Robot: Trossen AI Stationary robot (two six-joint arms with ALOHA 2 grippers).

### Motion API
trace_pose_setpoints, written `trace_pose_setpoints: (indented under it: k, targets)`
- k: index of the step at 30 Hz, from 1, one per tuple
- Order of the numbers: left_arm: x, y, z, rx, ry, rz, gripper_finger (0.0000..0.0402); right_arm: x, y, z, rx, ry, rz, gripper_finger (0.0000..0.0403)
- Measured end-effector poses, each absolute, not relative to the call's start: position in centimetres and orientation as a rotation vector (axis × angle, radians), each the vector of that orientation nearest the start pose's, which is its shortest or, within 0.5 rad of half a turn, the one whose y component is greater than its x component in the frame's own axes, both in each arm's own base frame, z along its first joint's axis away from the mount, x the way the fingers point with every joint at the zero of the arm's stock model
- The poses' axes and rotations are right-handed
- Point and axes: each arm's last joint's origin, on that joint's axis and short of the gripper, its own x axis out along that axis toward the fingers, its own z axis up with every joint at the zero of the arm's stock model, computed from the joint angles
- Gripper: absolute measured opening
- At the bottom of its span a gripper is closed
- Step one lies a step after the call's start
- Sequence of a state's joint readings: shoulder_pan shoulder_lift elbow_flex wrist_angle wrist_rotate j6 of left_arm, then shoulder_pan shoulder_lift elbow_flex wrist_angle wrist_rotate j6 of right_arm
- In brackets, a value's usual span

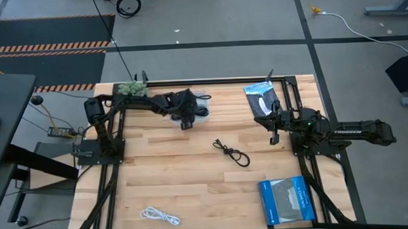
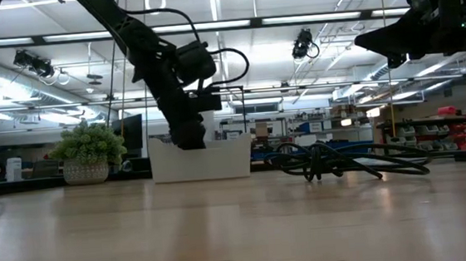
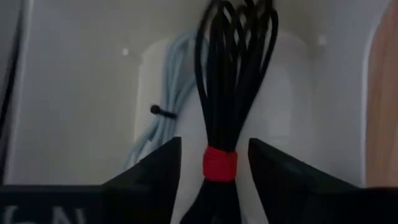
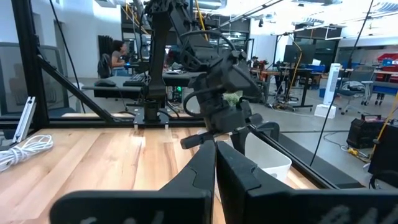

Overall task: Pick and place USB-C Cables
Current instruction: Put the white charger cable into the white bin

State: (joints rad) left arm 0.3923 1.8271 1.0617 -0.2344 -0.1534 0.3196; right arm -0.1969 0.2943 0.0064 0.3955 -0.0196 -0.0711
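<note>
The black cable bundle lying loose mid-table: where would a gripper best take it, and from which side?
Probably from straight above, at the narrow waist of the black cable bundle. It lies flat and slanted on the bare wood of the table, loops flaring at each end, so the thin middle fits between open fingers set across the slant.

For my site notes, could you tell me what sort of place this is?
Probably a robotics lab in an industrial hall: a butcher-block table framed by two arms, hazard-striped floor matting, and benches where a person sits behind.
</note>
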Motion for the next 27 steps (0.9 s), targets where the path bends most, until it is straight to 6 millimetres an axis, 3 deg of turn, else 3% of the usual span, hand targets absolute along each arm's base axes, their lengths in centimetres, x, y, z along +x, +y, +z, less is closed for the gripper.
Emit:
trace_pose_setpoints:
  k: [5, 18, 27]
  targets:
    - [33.5, 14.3, 16.6, 0.146, 1.081, 0.338, 0.0201, 11.3, -2.2, 17.9, -0.083, -0.101, -0.181, 0.002]
    - [35.1, 14.6, 22.0, 0.091, 1.112, 0.252, 0.0159, 11.3, -2.2, 17.9, -0.083, -0.101, -0.18, 0.002]
    - [35.6, 12.7, 25.7, 0.079, 1.158, 0.196, 0.0142, 11.3, -2.2, 17.8, -0.083, -0.101, -0.181, 0.002]
